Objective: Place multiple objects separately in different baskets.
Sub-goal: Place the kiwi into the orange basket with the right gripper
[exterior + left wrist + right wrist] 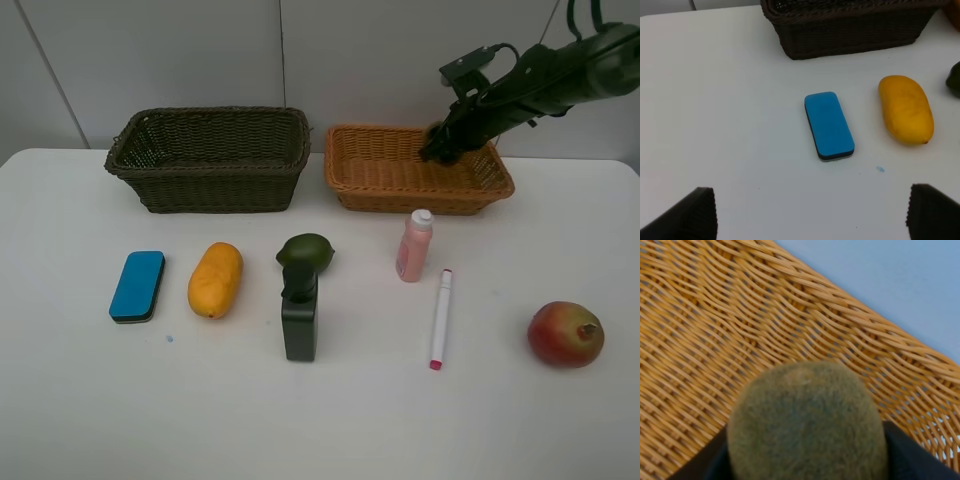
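White table [80, 400]; right claw [438, 150] grips kiwi [807, 425] inside orange-tan basket [370, 195]; left claw [810, 210] spread wide, empty.

Left hand [815, 214] spread wide — right hand [437, 151] extended forward, tilted down, gripping.

- A robot test lab.
- Bare white table [320, 430], plain pale wall panels [180, 50] behind.
- Black robot arm [545, 75] with cabling.
- Mango [215, 280], marker [441, 315], eraser [137, 285] scattered among other items.

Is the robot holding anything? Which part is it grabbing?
Yes. The right tool holds the fuzzy brown kiwi by its two sides, at the orange basket. The left tool is open and empty.
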